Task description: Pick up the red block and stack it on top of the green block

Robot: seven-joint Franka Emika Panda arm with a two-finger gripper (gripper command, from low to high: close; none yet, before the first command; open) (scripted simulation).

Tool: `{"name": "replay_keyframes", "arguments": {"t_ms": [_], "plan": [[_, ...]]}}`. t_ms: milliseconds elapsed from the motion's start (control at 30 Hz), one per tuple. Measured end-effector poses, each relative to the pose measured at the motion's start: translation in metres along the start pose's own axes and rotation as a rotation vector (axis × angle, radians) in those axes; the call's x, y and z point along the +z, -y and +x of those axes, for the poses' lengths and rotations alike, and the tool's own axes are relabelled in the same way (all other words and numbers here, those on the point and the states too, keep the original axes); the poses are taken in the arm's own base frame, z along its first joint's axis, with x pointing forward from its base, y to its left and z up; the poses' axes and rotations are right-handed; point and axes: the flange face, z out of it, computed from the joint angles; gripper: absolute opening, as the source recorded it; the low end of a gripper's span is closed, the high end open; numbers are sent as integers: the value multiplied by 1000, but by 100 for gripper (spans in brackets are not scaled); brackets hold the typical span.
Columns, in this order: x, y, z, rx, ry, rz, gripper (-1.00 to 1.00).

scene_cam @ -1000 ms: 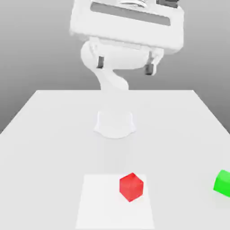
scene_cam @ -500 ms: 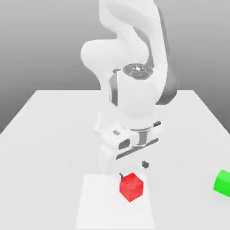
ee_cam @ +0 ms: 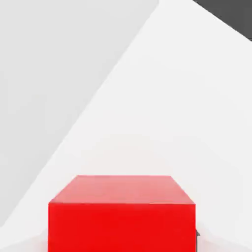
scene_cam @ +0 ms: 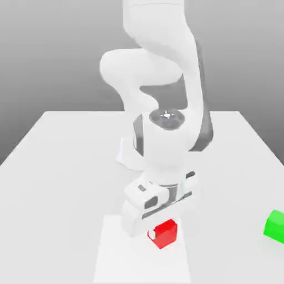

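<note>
White table [scene_cam: 61, 161] w/ paler square patch [scene_cam: 111, 260], plain grey backdrop [scene_cam: 50, 50].

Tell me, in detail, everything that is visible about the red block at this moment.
The red block is a small cube, bright red, with plain, smooth, glossy faces. It sits upright on a paler square patch of the white table, its lower part and one corner showing in the exterior view. The gripper is down over its top and shut on it. The green block lies well apart, toward the exterior view's right. In the hand view its top face and one side face show.

White jointed robot arm [scene_cam: 161, 127] folded forward and down; its two-finger gripper [scene_cam: 158, 224] low over the table, jaws closed.
</note>
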Motion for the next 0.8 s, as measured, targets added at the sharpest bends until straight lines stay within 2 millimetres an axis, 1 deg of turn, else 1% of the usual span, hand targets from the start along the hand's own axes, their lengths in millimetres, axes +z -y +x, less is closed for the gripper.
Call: {"name": "replay_keyframes", "arguments": {"t_ms": [200, 233, 400, 533, 667, 800], "plan": [[-40, 1, -2, -5, 3, -3, -100], [-44, 9, -2, -16, 4, -2, -100], [-54, 80, -7, -121, 6, 3, -100], [-61, 136, -18, -190, 8, 5, -100], [-69, 190, -35, -254, 8, 4, -100], [-76, 242, -60, -315, 7, 1, -100]]}}
